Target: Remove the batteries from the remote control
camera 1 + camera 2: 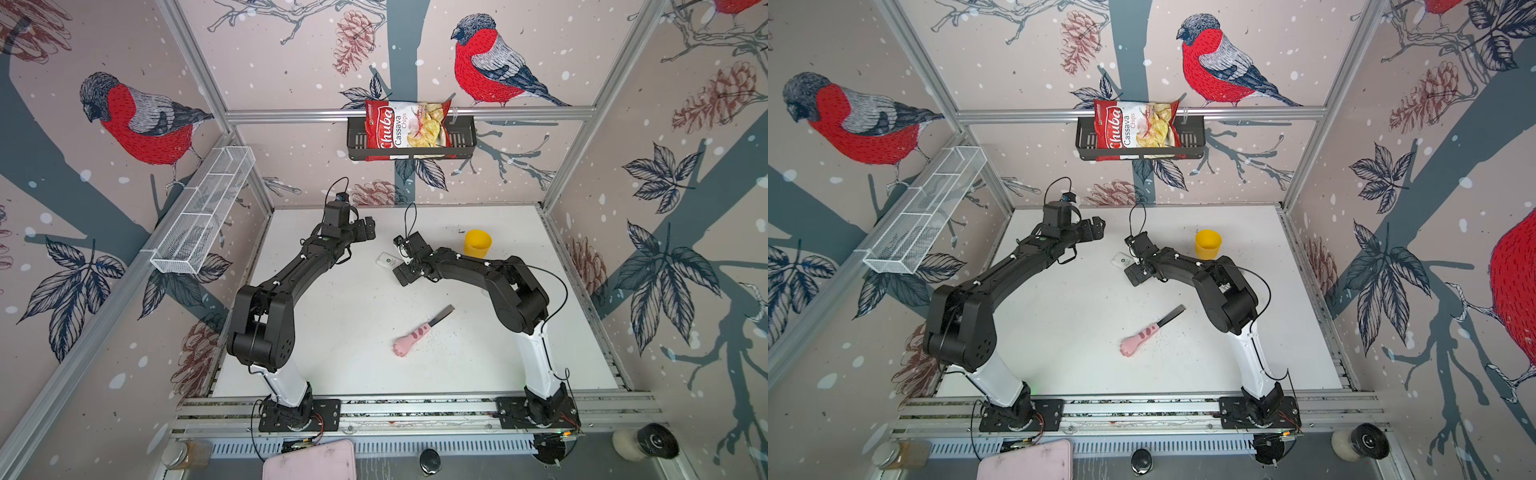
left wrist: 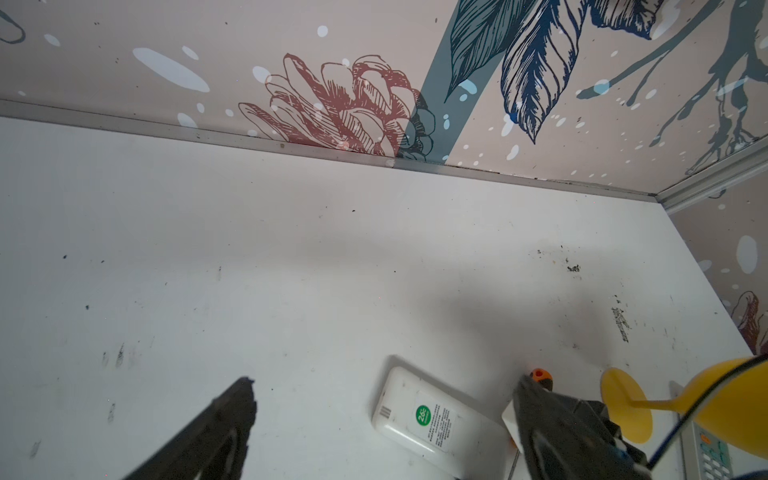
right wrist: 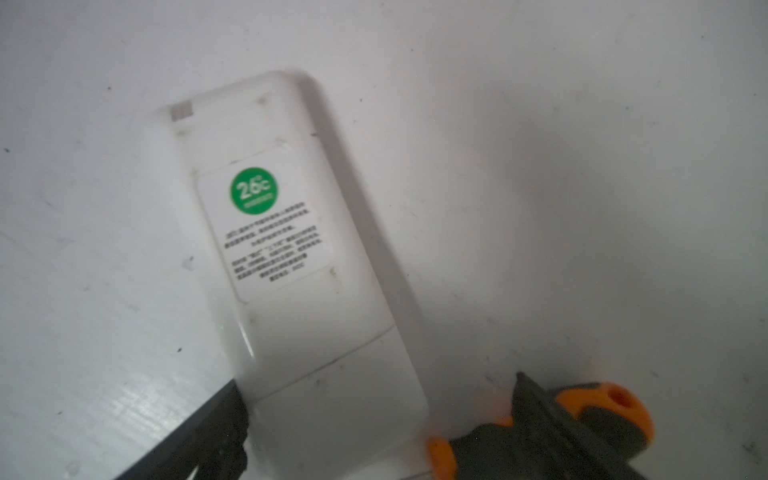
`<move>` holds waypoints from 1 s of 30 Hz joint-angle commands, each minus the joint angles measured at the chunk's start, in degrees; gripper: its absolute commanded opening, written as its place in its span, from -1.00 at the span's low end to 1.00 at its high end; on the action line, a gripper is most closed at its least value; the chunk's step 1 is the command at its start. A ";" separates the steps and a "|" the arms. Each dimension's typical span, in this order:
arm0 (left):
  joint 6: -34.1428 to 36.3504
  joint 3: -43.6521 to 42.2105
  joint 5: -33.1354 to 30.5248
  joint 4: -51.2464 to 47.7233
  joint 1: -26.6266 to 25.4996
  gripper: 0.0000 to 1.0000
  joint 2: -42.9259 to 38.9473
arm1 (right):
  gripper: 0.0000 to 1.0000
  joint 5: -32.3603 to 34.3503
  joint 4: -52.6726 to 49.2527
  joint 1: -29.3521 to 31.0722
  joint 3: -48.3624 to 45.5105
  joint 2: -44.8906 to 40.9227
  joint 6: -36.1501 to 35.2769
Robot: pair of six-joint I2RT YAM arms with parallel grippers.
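Toward the back of the bench (image 1: pixel 332 353), your remote control (image 1: pixel 386 260) lies face down with its green-dot label up. Its back cover is shut, so you cannot see the batteries. Your right end effector (image 1: pixel 400 259) sits low over the remote's cover end with its jaws spread wide, one on each side of the body. In the right wrist view one finger (image 3: pixel 224 419) is just beside the remote's (image 3: pixel 291 270) edge; you cannot tell whether it touches. An orange-and-black screwdriver (image 3: pixel 602 411) lies just beside the same end, partly behind the other finger. Your left end effector (image 1: pixel 365 229) hangs above the bench, left of the remote and apart from it, jaws also spread and holding nothing. A yellow cup (image 1: pixel 478 243) stands upright to the right, and a pink paw-handled tool (image 1: pixel 409 338) lies nearer you.
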 commanded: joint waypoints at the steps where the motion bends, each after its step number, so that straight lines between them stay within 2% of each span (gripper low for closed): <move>1: 0.65 0.72 2.39 3.04 0.09 0.91 1.21 | 0.94 0.56 -1.10 -0.82 -0.81 -0.55 -0.42; 5: 4.96 4.12 7.07 1.80 0.03 0.87 4.98 | 0.94 -0.49 -1.10 -1.72 -1.32 -0.81 -0.51; 9: 12.13 6.01 12.83 1.16 0.06 0.86 7.82 | 0.94 -3.48 0.33 -2.49 -3.15 -2.68 -0.19; 13: 19.81 5.72 16.47 1.12 0.06 0.93 9.00 | 0.94 -6.75 1.90 -3.42 -5.02 -5.72 0.52; 19: 30.96 2.47 18.76 4.16 -0.15 0.93 9.10 | 0.95 -12.87 4.73 -5.46 -8.69 -11.53 3.16; 23: 40.32 -0.12 23.06 6.17 -0.14 0.93 9.81 | 0.95 -17.19 7.01 -7.77 -12.17 -15.56 5.57; 30: 54.02 2.02 29.57 0.46 -0.07 0.92 13.45 | 0.94 -23.16 11.67 -11.38 -18.74 -21.80 8.54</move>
